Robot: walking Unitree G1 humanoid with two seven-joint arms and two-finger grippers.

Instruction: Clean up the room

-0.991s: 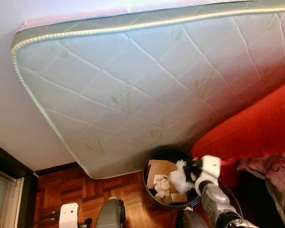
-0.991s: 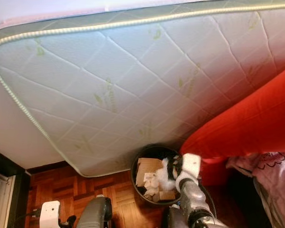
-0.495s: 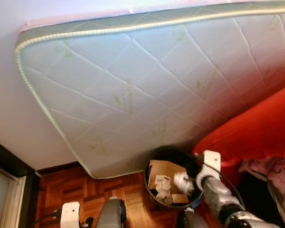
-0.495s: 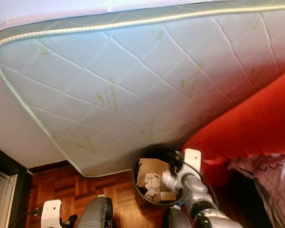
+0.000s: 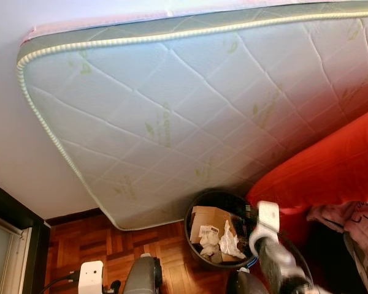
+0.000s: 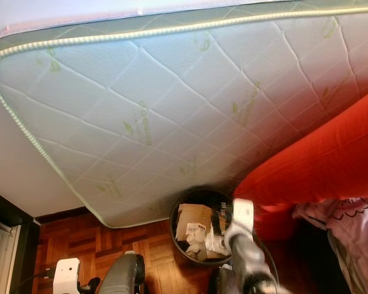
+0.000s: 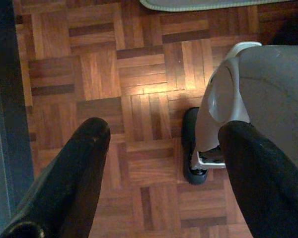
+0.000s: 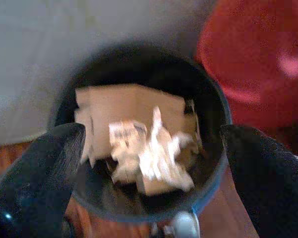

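Left gripper (image 7: 161,148): hanging idle over the wood floor (image 7: 114,74), fingers spread wide, holding nothing. Right gripper (image 8: 149,148): hovering above the bin (image 5: 196,248) at approx 5 o'clock in the head view, fingers spread apart, empty. Crumpled paper (image 5: 229,240) w/ cardboard (image 5: 210,218): lying inside bin. Red cushion (image 5: 331,171): sitting at 3 o'clock. Mattress (image 5: 190,110): leaning behind bin, 12 o'clock.

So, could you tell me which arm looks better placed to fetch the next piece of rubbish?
Probably the left: its gripper hangs open over bare parquet floor, whereas the right gripper, also open, hovers above the bin.
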